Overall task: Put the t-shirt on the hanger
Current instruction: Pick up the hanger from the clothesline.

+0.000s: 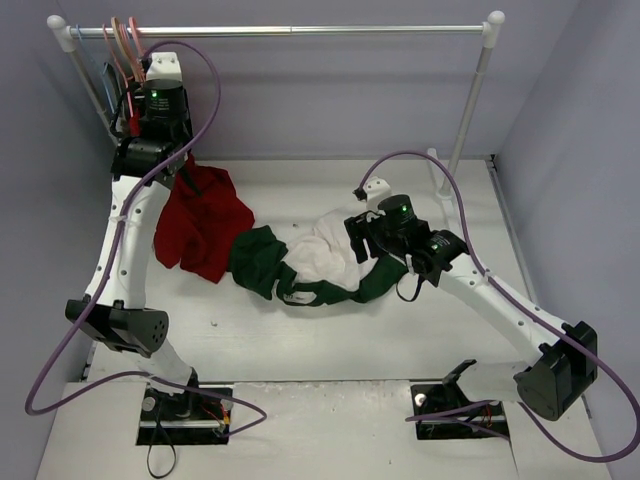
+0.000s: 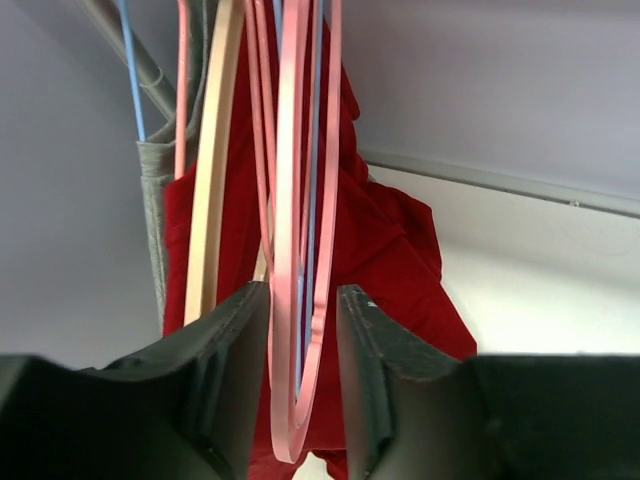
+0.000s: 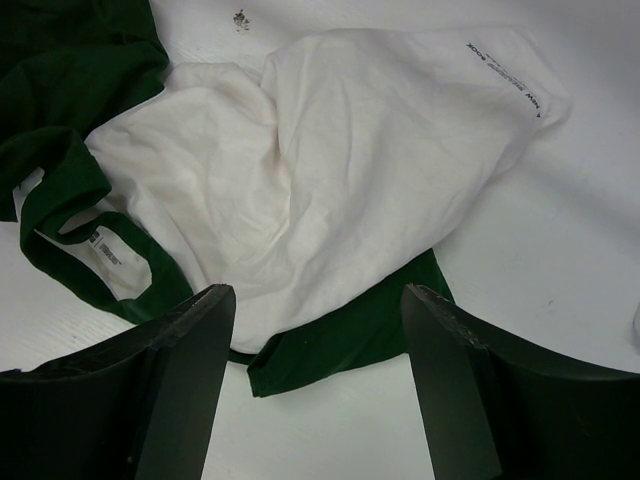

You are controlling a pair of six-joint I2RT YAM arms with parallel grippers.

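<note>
The table (image 1: 330, 340) is a plain white surface closed in by pale lilac walls. A metal rail (image 1: 300, 30) on white posts runs across the back. A small dark speck (image 3: 241, 18) marks the tabletop just beyond the t-shirt (image 1: 320, 255).

The t-shirt lies crumpled near the middle of the table. Its white body is bunched up and its dark green sleeves spill to either side. Its left sleeve touches a red garment (image 1: 200, 220) that hangs from the rail and trails onto the table. A line of small dark print (image 3: 505, 80) runs near one edge of the white cloth, and a white neck label (image 3: 110, 250) sits inside the green collar (neither is sharp enough to read).

The right gripper (image 3: 318, 300) hovers over the shirt with its fingers spread wide and nothing between them.

The left gripper (image 2: 303, 295) is raised to the left end of the rail, where several hangers crowd together. The pink hanger (image 2: 292, 220) passes between its fingers, which stand narrowly apart. Whether they press on it, I cannot tell. A wood-coloured hanger (image 2: 215, 150) and a thin blue one (image 2: 130, 70) hang just beside it
</note>
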